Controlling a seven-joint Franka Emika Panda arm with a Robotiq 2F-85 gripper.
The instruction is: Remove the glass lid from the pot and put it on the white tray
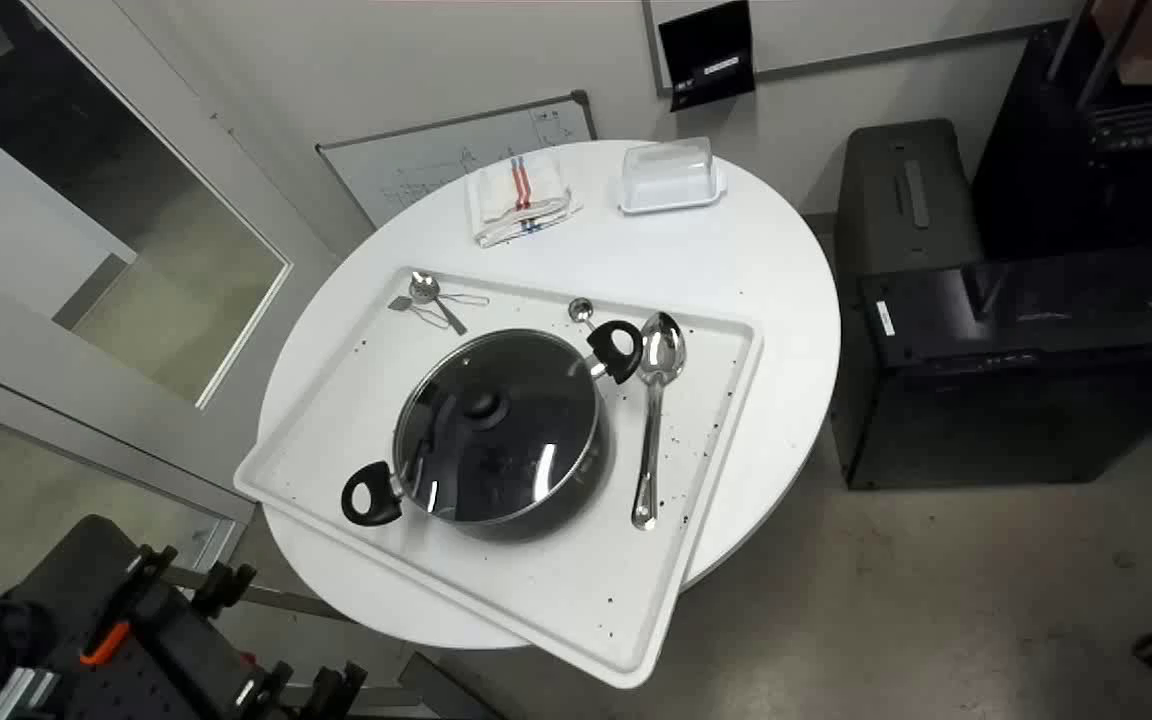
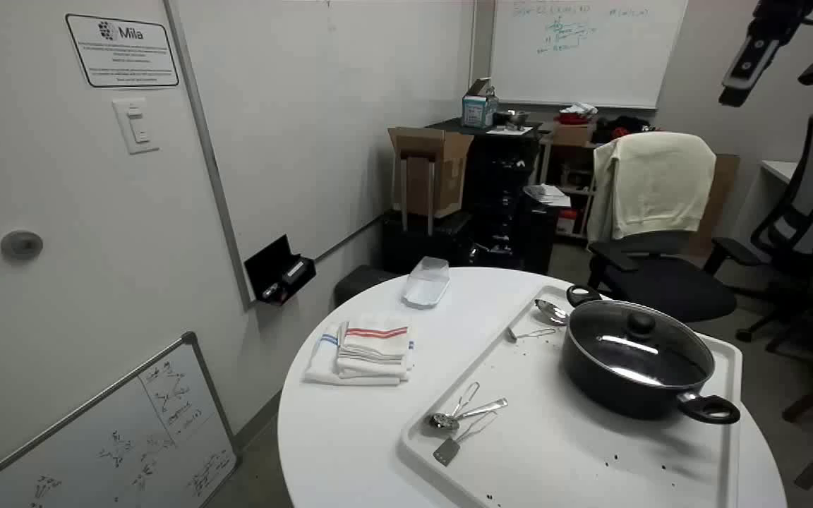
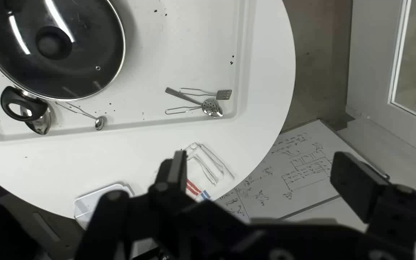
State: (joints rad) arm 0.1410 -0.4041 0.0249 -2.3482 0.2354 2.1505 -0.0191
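Observation:
The glass lid (image 1: pixel 516 440) sits on the black pot (image 1: pixel 561 512), its dark knob upright at the centre. The lid also shows in an exterior view (image 2: pixel 632 346) and at the upper left of the wrist view (image 3: pixel 85 68). The pot (image 2: pixel 600 381) stands on the white tray (image 1: pixel 536 605), whose bare surface also shows in the wrist view (image 3: pixel 190 50). My gripper (image 3: pixel 260 162) is open and empty, its fingers wide apart. It is high above and away from the pot; one finger shows at the top right of an exterior view (image 2: pixel 749 70).
A large metal spoon (image 1: pixel 651 420) and a small ladle (image 1: pixel 581 310) lie beside the pot. Small metal utensils (image 3: pixel 204 101) lie in a tray corner. Folded towels (image 2: pixel 371 353) and a small white box with a clear cover (image 1: pixel 671 180) stand on the round table (image 1: pixel 796 300).

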